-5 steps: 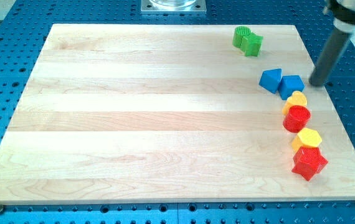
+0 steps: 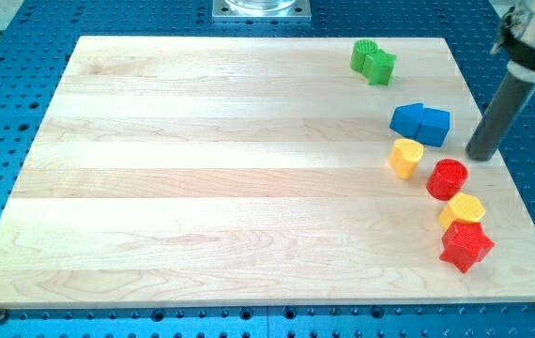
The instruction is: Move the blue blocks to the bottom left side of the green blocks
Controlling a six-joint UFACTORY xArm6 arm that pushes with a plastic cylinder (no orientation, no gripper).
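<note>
My tip (image 2: 479, 156) is resting low at the view's right, the dark rod rising toward one o'clock out of frame.

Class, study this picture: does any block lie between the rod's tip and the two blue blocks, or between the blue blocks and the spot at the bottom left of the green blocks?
Nothing visible does. My tip sits right of the blue blocks over bare board; the green blocks lie above, the gap between is bare.
</note>
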